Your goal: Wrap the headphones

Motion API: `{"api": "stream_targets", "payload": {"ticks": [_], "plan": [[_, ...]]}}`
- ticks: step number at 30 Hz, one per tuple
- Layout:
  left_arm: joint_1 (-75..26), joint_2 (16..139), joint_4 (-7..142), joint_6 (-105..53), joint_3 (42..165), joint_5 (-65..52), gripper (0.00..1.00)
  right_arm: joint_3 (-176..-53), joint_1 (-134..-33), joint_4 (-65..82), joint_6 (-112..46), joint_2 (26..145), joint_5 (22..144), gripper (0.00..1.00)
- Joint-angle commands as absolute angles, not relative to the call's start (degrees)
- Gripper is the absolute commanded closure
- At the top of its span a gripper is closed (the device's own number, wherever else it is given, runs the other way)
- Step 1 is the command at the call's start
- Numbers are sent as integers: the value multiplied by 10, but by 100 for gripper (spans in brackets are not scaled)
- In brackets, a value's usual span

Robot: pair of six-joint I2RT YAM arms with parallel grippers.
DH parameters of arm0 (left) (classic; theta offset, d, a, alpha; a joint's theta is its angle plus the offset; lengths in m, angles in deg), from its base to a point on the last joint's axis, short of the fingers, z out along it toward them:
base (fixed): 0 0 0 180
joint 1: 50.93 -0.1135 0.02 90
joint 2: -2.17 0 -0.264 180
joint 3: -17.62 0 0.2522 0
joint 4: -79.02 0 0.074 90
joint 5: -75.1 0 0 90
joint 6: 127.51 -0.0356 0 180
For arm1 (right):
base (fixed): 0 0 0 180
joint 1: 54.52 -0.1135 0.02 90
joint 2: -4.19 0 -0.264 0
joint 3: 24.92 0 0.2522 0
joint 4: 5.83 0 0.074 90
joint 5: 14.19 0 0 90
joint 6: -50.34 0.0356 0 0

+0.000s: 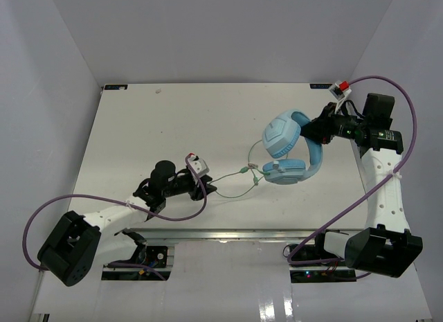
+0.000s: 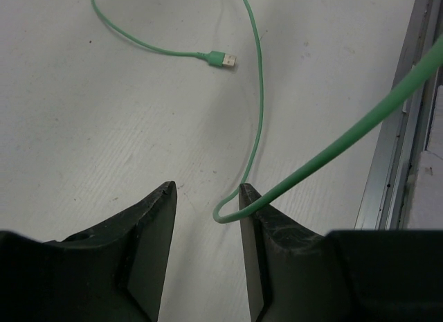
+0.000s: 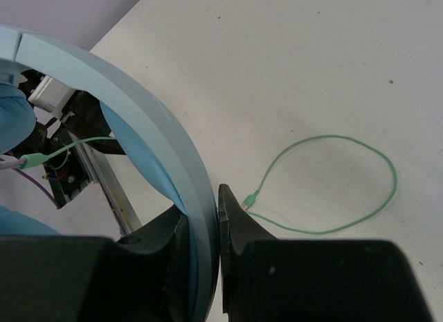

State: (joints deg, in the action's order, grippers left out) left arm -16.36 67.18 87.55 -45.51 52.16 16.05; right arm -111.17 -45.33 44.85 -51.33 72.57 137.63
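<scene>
The light blue headphones [image 1: 291,152] hang tilted in the air over the mid-right of the table, with one ear cup [image 1: 280,135] facing up. My right gripper [image 1: 313,133] [image 3: 208,204] is shut on their curved headband [image 3: 159,128]. The thin green cable [image 1: 239,171] trails left from the headphones toward my left gripper [image 1: 210,188] [image 2: 206,190]. That gripper is open and low over the table. A bend of the cable [image 2: 221,215] lies between its fingers, against the right finger [image 2: 252,221], and the cable runs up over that finger. The small plug [image 2: 223,59] lies loose on the table ahead.
The table's metal front rail [image 2: 398,163] runs close on the right of the left gripper. Thick purple arm cables [image 1: 173,217] loop near both arm bases. White walls enclose the table [image 1: 152,128] on three sides.
</scene>
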Motion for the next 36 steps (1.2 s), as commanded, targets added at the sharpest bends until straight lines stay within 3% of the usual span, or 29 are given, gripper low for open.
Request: {"api": "stream_targets", "payload": {"ticks": [1,7,10,15,22,31,36], "plan": [[-167,671,965,-409,526,188,47,-1134,-456,423,-461,724,1426,92],[-167,690,1037,-349,503,202,50,-1132,-456,411,-440,725,1437,92],[-167,713,1065,-326,501,213,72,-1135,-456,408,-433,725,1441,92],[-167,734,1077,-310,515,246,100,-1139,-456,408,-430,724,1438,92],[-167,693,936,-387,567,242,100,-1153,-466,453,-497,720,1397,92],[-184,677,630,-509,704,208,100,-1127,-562,494,-633,679,1177,92],[-191,678,544,-520,767,173,100,-1109,-579,471,-663,652,1067,92]]}}
